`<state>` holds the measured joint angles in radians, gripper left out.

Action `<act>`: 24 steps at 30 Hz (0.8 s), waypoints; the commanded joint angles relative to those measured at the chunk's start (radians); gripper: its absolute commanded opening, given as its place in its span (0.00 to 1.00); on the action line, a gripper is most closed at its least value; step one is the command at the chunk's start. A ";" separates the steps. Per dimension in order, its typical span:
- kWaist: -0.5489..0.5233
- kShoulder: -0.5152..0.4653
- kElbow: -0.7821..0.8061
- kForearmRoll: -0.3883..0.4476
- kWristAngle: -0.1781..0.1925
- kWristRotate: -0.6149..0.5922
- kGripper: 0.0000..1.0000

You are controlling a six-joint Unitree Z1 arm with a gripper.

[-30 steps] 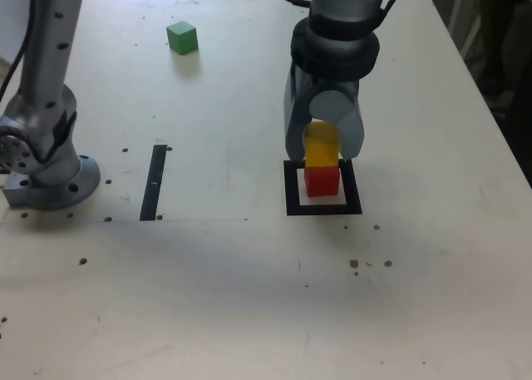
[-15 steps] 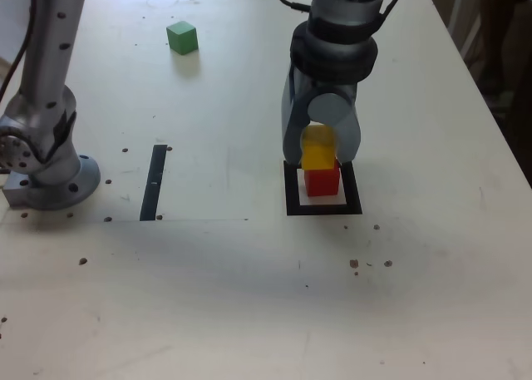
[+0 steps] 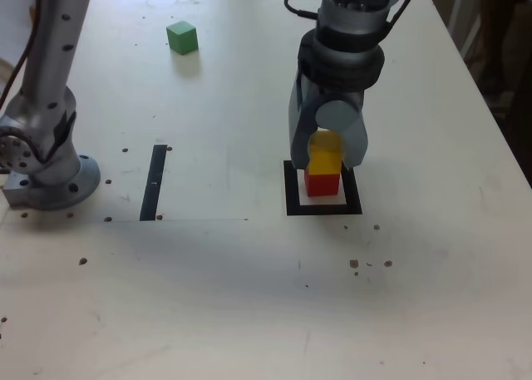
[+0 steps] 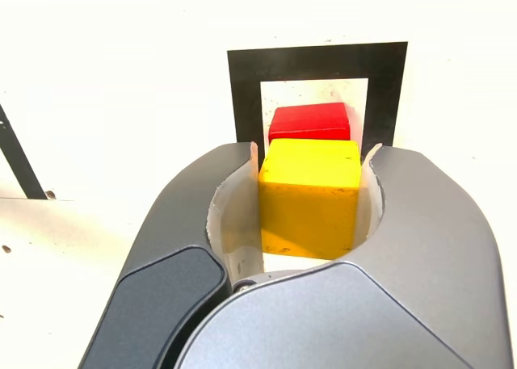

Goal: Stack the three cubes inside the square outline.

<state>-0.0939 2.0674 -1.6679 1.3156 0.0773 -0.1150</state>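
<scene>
The red cube [image 3: 322, 183] sits inside the black square outline [image 3: 290, 199] on the white table. Directly over it is the yellow cube [image 3: 324, 155], held between the grey jaws of my gripper [image 3: 326, 151], which is shut on it. Whether the yellow cube rests on the red one I cannot tell. In the wrist view the yellow cube [image 4: 309, 195] fills the gap between the jaws, with the red cube [image 4: 311, 123] and the outline [image 4: 315, 62] just beyond it. The green cube [image 3: 182, 37] lies alone far back towards the exterior view's left.
The arm's base [image 3: 50, 176] stands at the exterior view's left edge. A thin black strip [image 3: 154, 182] lies between the base and the outline. Small dark specks [image 3: 370, 264] dot the tabletop. The table's edge runs along the exterior view's right.
The gripper has shifted slightly towards the exterior view's right and sunk a little, bringing the yellow cube closer over the red cube. The green cube has not moved.
</scene>
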 commanded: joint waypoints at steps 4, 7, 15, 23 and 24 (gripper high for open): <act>0.003 0.003 -0.003 0.013 -0.004 0.006 0.58; 0.003 0.001 -0.007 0.016 -0.002 0.012 0.84; 0.006 -0.019 -0.018 0.028 0.040 0.012 0.99; 0.060 -0.076 -0.010 0.054 0.056 0.035 0.99; 0.077 -0.091 -0.004 0.057 0.057 0.043 0.99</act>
<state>-0.0282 1.9966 -1.6766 1.3672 0.1328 -0.0764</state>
